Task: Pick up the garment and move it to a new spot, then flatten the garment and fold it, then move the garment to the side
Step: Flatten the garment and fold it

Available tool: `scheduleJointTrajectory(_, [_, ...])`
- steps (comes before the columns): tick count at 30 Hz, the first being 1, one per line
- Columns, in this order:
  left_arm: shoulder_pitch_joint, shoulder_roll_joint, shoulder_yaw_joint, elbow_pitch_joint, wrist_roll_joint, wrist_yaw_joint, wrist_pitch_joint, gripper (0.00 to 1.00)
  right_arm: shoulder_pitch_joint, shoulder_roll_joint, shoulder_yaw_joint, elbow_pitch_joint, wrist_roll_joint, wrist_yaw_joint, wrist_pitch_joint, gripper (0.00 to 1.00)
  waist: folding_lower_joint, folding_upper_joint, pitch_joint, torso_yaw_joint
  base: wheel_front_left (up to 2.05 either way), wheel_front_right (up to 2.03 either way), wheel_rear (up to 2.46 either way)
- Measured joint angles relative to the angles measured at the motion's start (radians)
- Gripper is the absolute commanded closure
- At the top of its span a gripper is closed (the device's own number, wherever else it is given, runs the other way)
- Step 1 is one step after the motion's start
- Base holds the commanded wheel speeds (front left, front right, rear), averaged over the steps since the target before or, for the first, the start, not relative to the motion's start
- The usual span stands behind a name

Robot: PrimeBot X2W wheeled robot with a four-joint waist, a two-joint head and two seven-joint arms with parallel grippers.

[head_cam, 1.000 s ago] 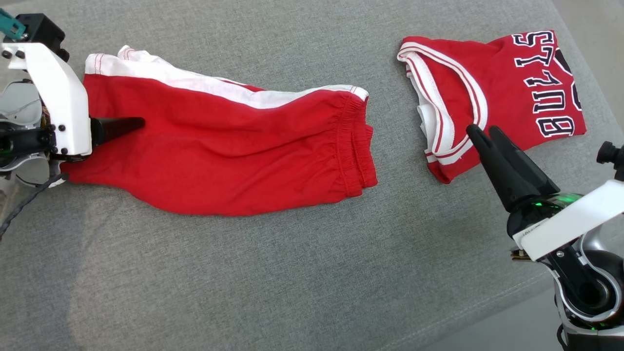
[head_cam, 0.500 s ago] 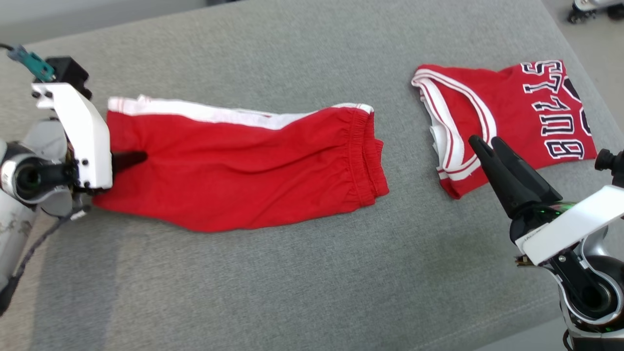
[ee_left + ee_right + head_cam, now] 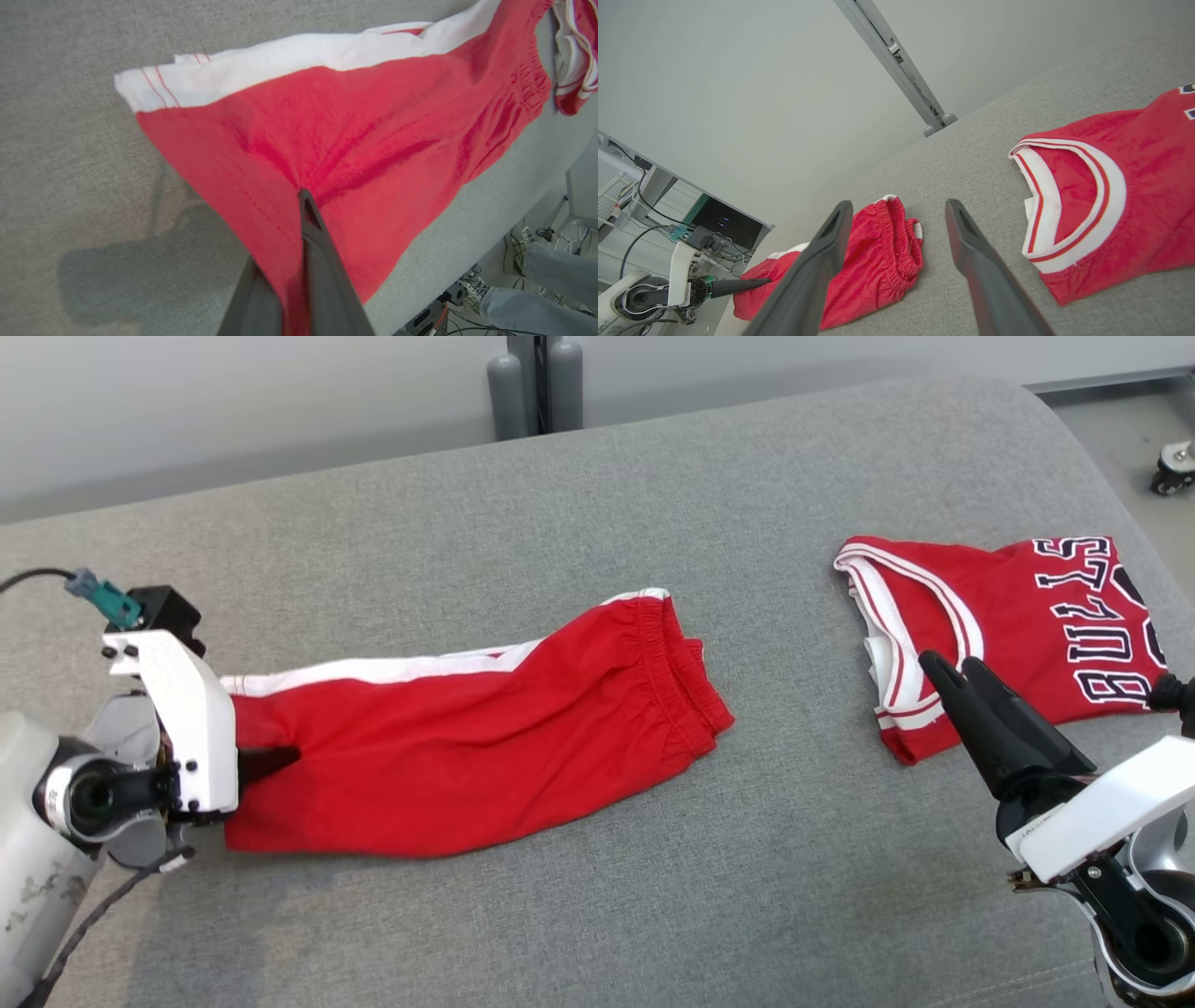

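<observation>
Your left gripper (image 3: 288, 757) is clamped on the hem end of the red shorts (image 3: 467, 737), which lie stretched across the grey cushion (image 3: 597, 915). Your right gripper (image 3: 948, 663) hangs with its fingers spread, at the near corner of a folded red jersey (image 3: 1027, 616). The jersey lies apart from the shorts' waistband, on your right.

Bright, even light — probably overhead. In the left wrist view a soft shadow (image 3: 140, 275) lies on the grey cushion (image 3: 70, 140) and the red shorts (image 3: 350, 140) look slightly blurred; edges bend.
</observation>
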Motion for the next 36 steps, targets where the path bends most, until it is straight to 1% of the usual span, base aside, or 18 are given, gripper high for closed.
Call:
scheduleJointTrajectory(2, [0.018, 0.001, -0.002, -0.003, 0.001, 0.005, -0.011, 1.0, 0.005, 0.002, -0.005, -0.002, 0.0, 0.0, 0.008, 0.0, 0.0, 0.0, -0.01, 0.005, 0.0, 0.0, 0.0])
scheduleJointTrajectory(3, [0.026, 0.0, -0.002, -0.002, 0.004, 0.013, -0.024, 0.27, 0.007, 0.002, -0.007, -0.003, -0.001, 0.0, 0.009, 0.0, 0.0, 0.0, -0.014, 0.007, 0.0, 0.0, 0.0])
scheduleJointTrajectory(4, [0.03, -0.002, 0.001, 0.002, 0.01, 0.023, -0.047, 0.0, 0.009, 0.003, -0.009, -0.004, -0.002, 0.0, 0.011, 0.0, 0.0, 0.0001, -0.018, 0.009, 0.0, 0.0, 0.0])
scheduleJointTrajectory(6, [0.032, -0.006, 0.001, 0.008, 0.019, 0.029, -0.064, 0.0, 0.011, 0.006, -0.011, -0.004, -0.005, 0.0, 0.014, 0.0, 0.0, 0.0, -0.026, 0.014, 0.0, 0.0, 0.0])
scheduleJointTrajectory(9, [0.04, -0.011, 0.007, 0.005, 0.022, 0.021, -0.101, 0.0, 0.021, 0.01, -0.014, -0.001, -0.018, 0.0, 0.016, 0.0, 0.0, 0.0, -0.039, 0.025, 0.0, 0.0, 0.0])
scheduleJointTrajectory(12, [0.04, 0.007, 0.012, -0.019, 0.056, 0.007, -0.155, 0.0, 0.03, 0.012, -0.021, 0.005, -0.032, 0.0, 0.014, 0.0, 0.0, 0.0, -0.057, 0.039, 0.0, 0.0, 0.0])
scheduleJointTrajectory(16, [0.043, 0.03, 0.04, -0.077, 0.085, 0.013, -0.25, 0.0, 0.049, 0.012, -0.033, 0.009, -0.064, 0.0, -0.005, 0.0, 0.0, 0.0, -0.09, 0.062, 0.0, 0.0, 0.0])
scheduleJointTrajectory(20, [0.078, 0.05, 0.088, -0.171, 0.128, 0.064, -0.405, 0.0, 0.054, 0.006, -0.044, 0.001, -0.103, 0.0, -0.052, 0.0, 0.0, 0.0, -0.119, 0.09, 0.0, 0.0, 0.0])
scheduleJointTrajectory(24, [0.169, 0.044, 0.129, -0.273, 0.164, 0.141, -0.569, 0.0, 0.062, 0.001, -0.034, 0.0, -0.149, 0.0, -0.106, 0.0, 0.0, 0.0, -0.141, 0.122, 0.0, 0.0, 0.0])
scheduleJointTrajectory(26, [0.214, 0.033, 0.154, -0.323, 0.184, 0.182, -0.665, 0.0, 0.065, 0.002, -0.025, 0.005, -0.17, 0.0, -0.137, 0.0, 0.0, 0.0, -0.15, 0.137, 0.0, 0.0, 0.0])
scheduleJointTrajectory(28, [0.264, 0.024, 0.163, -0.364, 0.217, 0.216, -0.749, 0.0, 0.069, -0.002, -0.02, 0.014, -0.198, 0.0, -0.167, 0.0, -0.0001, 0.0, -0.158, 0.151, 0.0, 0.0, 0.0])
scheduleJointTrajectory(30, [0.321, 0.011, 0.179, -0.402, 0.229, 0.25, -0.824, 0.0, 0.078, -0.002, -0.015, 0.023, -0.216, 0.0, -0.199, 0.0, 0.0, 0.0, -0.165, 0.161, 0.0, 0.0, 0.0])
scheduleJointTrajectory(36, [0.476, -0.036, 0.195, -0.49, 0.285, 0.321, -1.026, 0.0, 0.109, 0.002, -0.013, 0.059, -0.275, 0.0, -0.281, 0.0, 0.0, 0.0, -0.185, 0.18, 0.0, 0.0, 0.0])
